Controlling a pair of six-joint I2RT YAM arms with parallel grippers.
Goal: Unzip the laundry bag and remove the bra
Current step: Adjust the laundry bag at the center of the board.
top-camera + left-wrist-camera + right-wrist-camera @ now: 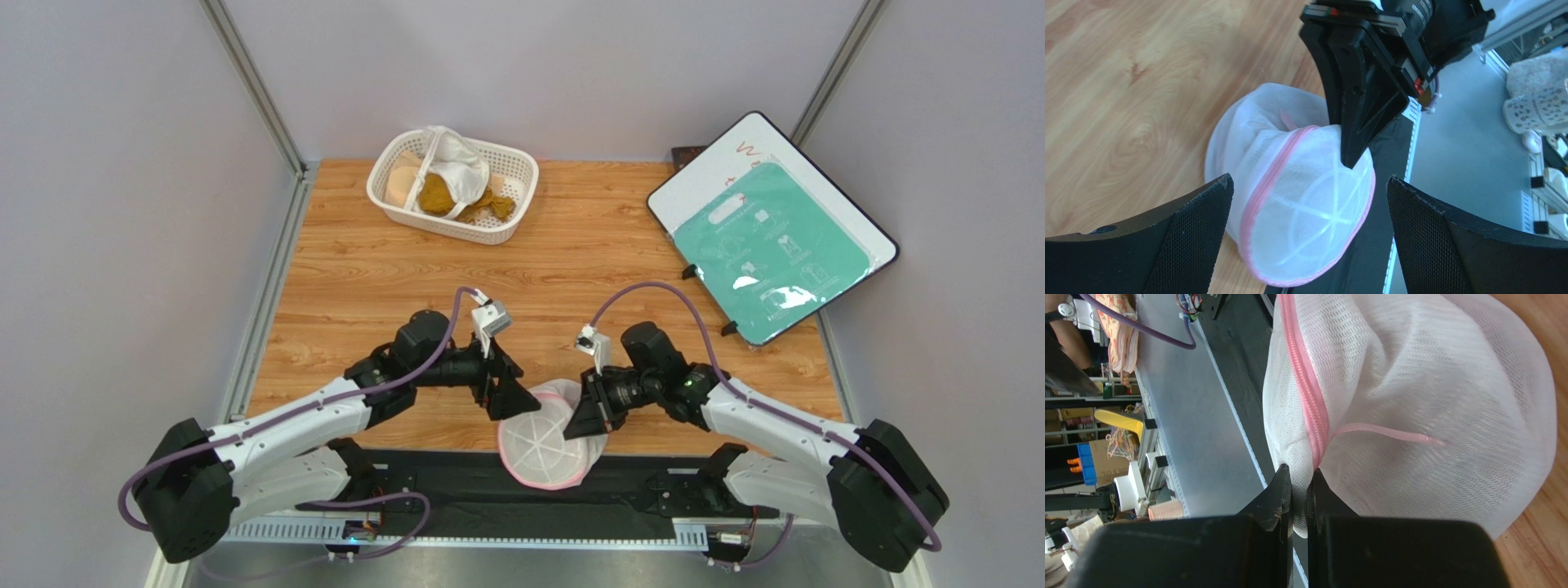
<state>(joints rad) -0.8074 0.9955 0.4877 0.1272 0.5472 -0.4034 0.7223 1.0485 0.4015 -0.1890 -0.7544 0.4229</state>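
Note:
The laundry bag (552, 441), a round white mesh pouch with pink zipper trim, lies at the table's near edge and hangs over the black base strip. My right gripper (577, 423) is shut on the bag's mesh rim beside the pink zipper (1306, 398); a pink loop (1389, 433) lies across the mesh. My left gripper (521, 401) is open, its fingers (1189, 236) on either side of the bag (1303, 208) without touching it. The right gripper (1352, 150) also shows in the left wrist view, pinching the bag's rim. The bra is hidden; the zipper looks closed.
A white lattice basket (399, 196) with white and mustard-brown cloths stands at the back left. A white board with a teal sheet (773, 233) leans at the back right. Bare wooden table (368, 282) lies between them and the arms.

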